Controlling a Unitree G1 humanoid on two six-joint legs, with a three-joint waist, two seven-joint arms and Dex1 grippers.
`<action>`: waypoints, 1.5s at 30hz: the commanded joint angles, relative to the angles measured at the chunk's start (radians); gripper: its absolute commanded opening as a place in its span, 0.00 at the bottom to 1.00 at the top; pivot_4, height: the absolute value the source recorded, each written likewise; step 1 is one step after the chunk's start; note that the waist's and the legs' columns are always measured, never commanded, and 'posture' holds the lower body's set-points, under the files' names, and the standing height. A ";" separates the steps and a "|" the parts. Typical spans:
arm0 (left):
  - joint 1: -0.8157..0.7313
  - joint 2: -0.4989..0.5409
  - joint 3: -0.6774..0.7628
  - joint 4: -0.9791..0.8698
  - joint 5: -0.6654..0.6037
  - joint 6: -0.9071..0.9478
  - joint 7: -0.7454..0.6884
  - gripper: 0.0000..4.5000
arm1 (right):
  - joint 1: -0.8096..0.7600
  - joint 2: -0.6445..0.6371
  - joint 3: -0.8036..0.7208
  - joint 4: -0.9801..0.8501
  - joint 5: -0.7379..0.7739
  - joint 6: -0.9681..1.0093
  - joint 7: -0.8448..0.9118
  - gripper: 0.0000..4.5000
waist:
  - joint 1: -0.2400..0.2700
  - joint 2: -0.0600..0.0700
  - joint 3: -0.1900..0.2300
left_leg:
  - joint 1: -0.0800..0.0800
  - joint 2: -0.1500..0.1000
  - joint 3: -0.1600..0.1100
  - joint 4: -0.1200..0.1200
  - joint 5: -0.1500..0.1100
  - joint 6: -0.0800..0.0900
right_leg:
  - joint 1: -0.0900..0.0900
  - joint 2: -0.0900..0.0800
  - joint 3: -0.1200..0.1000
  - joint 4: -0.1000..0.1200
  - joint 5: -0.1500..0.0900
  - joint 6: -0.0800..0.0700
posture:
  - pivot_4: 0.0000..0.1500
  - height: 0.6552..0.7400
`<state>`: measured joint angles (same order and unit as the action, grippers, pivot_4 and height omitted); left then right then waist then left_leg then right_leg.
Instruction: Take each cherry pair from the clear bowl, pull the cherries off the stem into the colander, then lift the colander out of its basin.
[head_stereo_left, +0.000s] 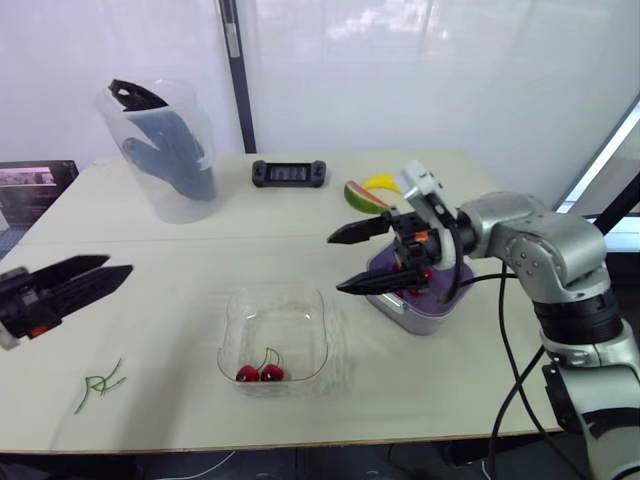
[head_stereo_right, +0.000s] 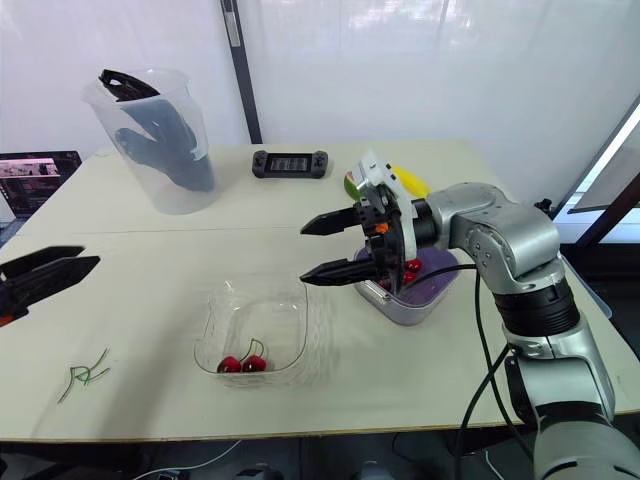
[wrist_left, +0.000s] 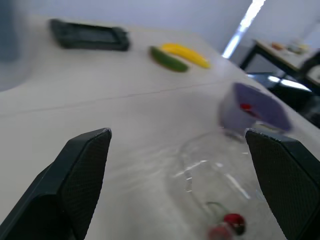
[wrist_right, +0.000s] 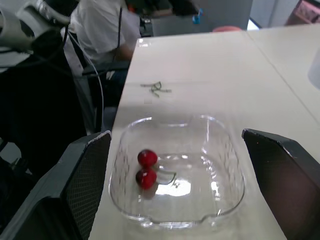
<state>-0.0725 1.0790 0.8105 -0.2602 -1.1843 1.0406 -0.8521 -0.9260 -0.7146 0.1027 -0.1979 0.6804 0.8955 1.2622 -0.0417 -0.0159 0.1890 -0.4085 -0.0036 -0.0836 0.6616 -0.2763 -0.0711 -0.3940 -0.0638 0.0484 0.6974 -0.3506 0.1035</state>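
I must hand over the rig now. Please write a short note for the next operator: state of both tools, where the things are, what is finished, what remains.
Left tool: open, empty, over the table's left side, apart from the clear bowl.
Right tool: open, empty, between the bowl and the colander.
Bowl: one cherry pair inside, joined by its stem.
Colander: sits in its basin, loose cherries inside.
Bare stems lie on the table, front left.
Done: apparently some pairs stripped. Left: the last pair, then lifting the colander out.
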 joint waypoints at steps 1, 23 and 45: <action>-0.037 0.093 -0.146 -0.051 0.114 -0.095 -0.099 1.00 | 0.011 -0.018 -0.061 -0.126 0.072 0.048 -0.047 1.00 | -0.004 0.001 0.000 | 0.000 0.000 0.000 0.000 0.000 0.000 | 0.000 0.000 0.000 0.000 0.000 0.000 | 1.00 1.00; 0.058 0.080 -0.155 -0.052 0.374 -0.244 -0.295 1.00 | -0.269 0.215 0.256 -0.029 0.017 0.373 -0.289 1.00 | -0.031 0.002 0.001 | 0.000 0.001 0.002 -0.002 0.000 0.000 | -0.003 0.003 0.001 0.001 0.000 0.000 | 1.00 1.00; 0.290 -0.034 0.004 -0.212 0.377 -0.189 -0.207 1.00 | -0.213 0.471 0.621 0.159 -0.229 0.396 -0.471 0.50 | -0.029 0.000 0.000 | 0.000 0.000 0.001 -0.002 0.000 0.000 | -0.004 0.001 0.000 0.002 0.000 -0.001 | 1.00 1.00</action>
<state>0.2278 1.0344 0.8063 -0.4734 -0.8096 0.8646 -1.0627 -1.1355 -0.2514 0.7294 -0.0339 0.4655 1.3088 0.7872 -0.0705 -0.0161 0.1890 -0.4086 -0.0032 -0.0829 0.6591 -0.2761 -0.0712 -0.3977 -0.0628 0.0484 0.6989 -0.3502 0.1026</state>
